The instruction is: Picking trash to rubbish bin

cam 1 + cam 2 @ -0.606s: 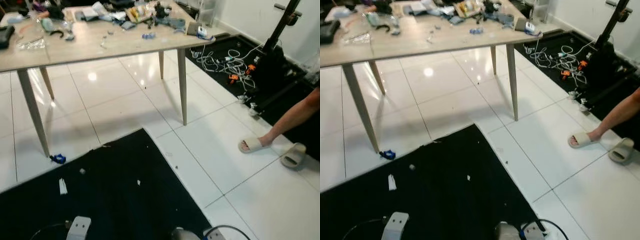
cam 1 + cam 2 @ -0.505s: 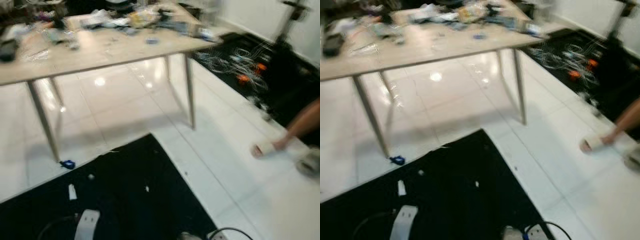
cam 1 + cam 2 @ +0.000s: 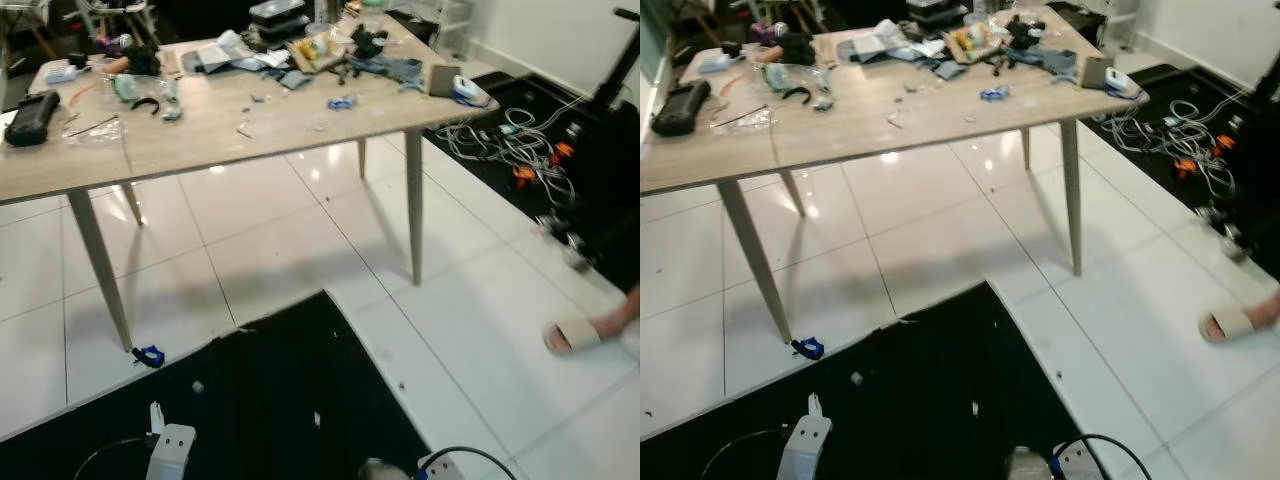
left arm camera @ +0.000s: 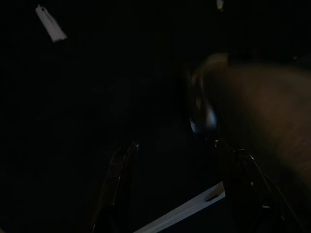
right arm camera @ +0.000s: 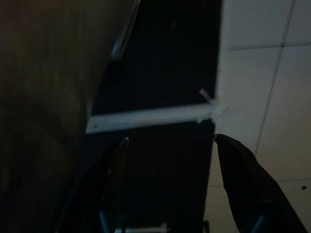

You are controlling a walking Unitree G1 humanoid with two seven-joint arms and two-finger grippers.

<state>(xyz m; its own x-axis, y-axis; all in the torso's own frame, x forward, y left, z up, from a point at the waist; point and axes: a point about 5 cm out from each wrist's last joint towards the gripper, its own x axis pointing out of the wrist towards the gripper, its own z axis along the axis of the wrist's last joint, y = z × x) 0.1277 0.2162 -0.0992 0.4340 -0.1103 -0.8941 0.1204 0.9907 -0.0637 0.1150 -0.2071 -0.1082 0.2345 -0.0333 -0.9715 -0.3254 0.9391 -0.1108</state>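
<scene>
Small bits of trash lie on the floor ahead. A blue scrap (image 3: 148,356) sits on the white tiles by the table's near left leg. White paper scraps (image 3: 155,415) and smaller flecks (image 3: 316,420) lie on the black mat (image 3: 270,400). Both silver arms hang low at the picture's bottom edge, left arm (image 3: 170,455) and right arm (image 3: 375,468). In the dark left wrist view my left gripper (image 4: 176,143) is open over the mat, with a white scrap (image 4: 50,24) farther off. My right gripper (image 5: 171,139) is open and holds nothing, near the mat's edge.
A wooden table (image 3: 210,130) cluttered with several items stands ahead on slanted legs (image 3: 414,205). Tangled cables (image 3: 510,140) and a black stand (image 3: 610,170) fill the right side. A person's foot in a beige slipper (image 3: 575,335) rests on the tiles at right. White tiles (image 3: 470,330) lie beyond the mat.
The camera has tilted up and swung left, so the table and floor scraps sit lower and further right in the picture. The person's leg has mostly left the frame. The arms still hang low.
</scene>
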